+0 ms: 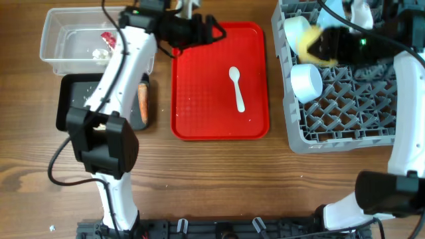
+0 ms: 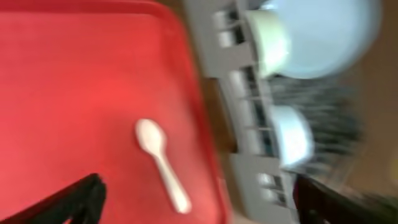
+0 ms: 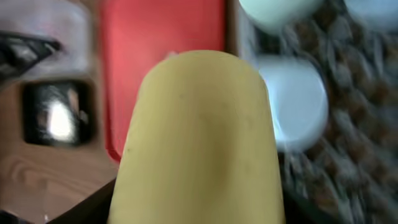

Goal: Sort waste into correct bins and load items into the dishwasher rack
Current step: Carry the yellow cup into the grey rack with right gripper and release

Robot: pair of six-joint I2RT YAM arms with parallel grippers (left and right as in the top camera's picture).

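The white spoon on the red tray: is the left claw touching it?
Apart. The left wrist view shows bare red tray between the spoon and the dark fingers of the open left claw.

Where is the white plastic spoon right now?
Overhead view: the white plastic spoon lies on the flat red serving tray, right of its centre, bowl end away from the robot, with the grey plastic dishwasher rack to its right.

Blurred yellow cup [image 3: 199,137] — bottom cut off.
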